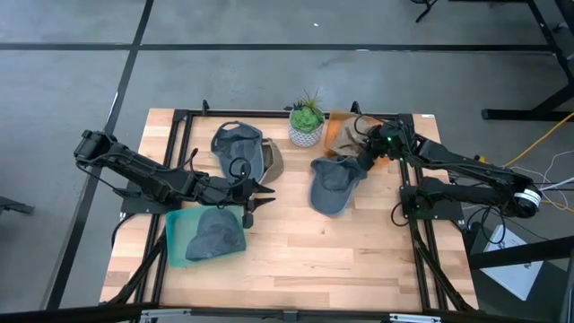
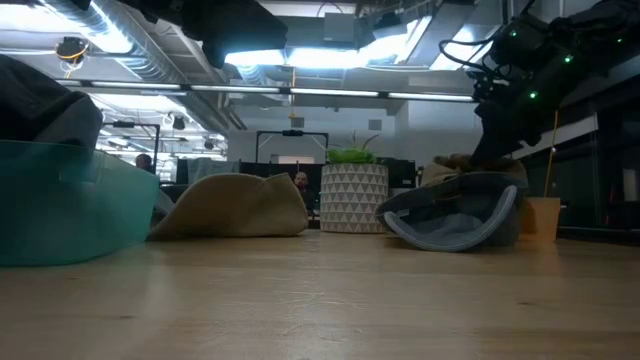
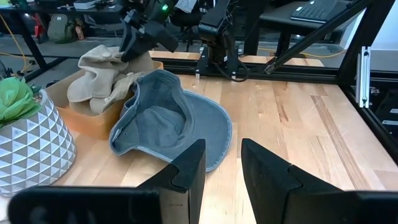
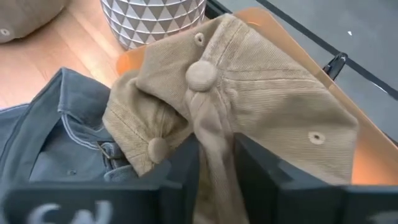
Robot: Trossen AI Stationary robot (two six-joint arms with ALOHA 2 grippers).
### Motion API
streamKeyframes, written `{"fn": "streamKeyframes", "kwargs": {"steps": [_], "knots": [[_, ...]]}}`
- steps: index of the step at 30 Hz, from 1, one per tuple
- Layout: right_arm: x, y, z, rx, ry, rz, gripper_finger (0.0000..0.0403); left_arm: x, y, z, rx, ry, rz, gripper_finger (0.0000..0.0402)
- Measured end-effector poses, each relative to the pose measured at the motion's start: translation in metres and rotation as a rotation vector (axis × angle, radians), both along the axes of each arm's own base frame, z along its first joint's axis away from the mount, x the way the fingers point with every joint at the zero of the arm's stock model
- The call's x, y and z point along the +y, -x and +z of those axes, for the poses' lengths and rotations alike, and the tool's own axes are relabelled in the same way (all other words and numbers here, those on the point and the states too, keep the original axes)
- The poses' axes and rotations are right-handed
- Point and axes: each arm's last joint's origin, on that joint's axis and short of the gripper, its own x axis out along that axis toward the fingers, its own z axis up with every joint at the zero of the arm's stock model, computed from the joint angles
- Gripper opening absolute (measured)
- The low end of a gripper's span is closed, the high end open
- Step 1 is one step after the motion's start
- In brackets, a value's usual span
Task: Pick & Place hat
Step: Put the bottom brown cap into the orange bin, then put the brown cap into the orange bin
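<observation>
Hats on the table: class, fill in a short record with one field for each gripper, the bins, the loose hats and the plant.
left gripper: mostly shut, beside the teal bin
right gripper: letting go of tan hat, over the orange bin
teal bin: holds one grey hat
orange bin: holds tan hats
loose hats: grey cap upside down mid-table; two more behind the left gripper
plant: in a white patterned pot, between the hat piles

The orange plastic bin lies mostly hidden under tan corduroy caps; the teal plastic bin is cut off at nine o'clock in the low view.
</observation>
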Motion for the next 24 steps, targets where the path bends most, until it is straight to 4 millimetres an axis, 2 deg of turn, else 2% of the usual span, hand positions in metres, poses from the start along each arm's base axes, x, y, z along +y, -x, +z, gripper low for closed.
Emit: {"fn": "streamKeyframes", "kwargs": {"steps": [5,10,17,24], "knots": [[0.001,0.001,0.008,0.008,-0.045,-0.028,0.0163,0.000,0.000,0.000,0.000,0.000,0.000,0.0098],[0.004,0.005,0.044,0.069,-0.069,-0.018,0.0207,0.000,0.000,0.000,0.000,0.000,0.000,0.0098],[0.008,0.012,0.098,0.039,-0.049,-0.019,0.0222,0.001,0.000,0.000,0.001,-0.007,0.004,0.0098],[0.015,0.018,0.123,-0.042,-0.110,-0.063,0.0222,0.001,0.000,0.000,0.009,-0.032,-0.003,0.0098]]}}
